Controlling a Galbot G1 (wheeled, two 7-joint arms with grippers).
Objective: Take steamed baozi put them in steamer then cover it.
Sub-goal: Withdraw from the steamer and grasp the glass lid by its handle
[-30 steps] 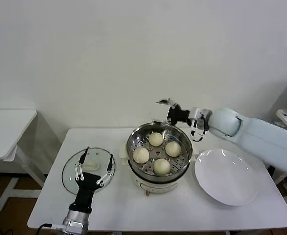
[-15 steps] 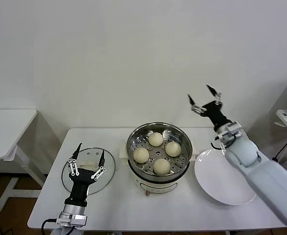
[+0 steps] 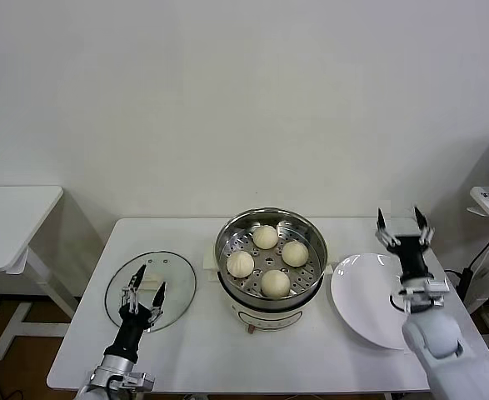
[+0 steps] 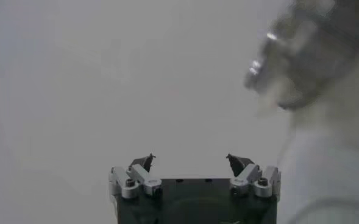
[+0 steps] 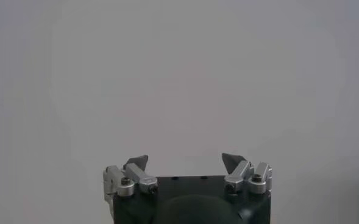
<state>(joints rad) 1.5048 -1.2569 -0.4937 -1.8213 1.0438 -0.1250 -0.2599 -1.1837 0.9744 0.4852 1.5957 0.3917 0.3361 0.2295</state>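
Four baozi [image 3: 267, 258] in steamer [image 3: 311, 268], btwn spread L gripper [image 3: 144, 282] & spread R gripper [image 3: 403, 222].

Probably a lab or test room dressed as a kitchen corner: a bare white wall [image 3: 227, 92] fills the upper frame, a plain white folding table [image 3: 227, 350] at centre carries the cookware, a second white table [image 3: 15, 217] sits at left, cables trail at lower right
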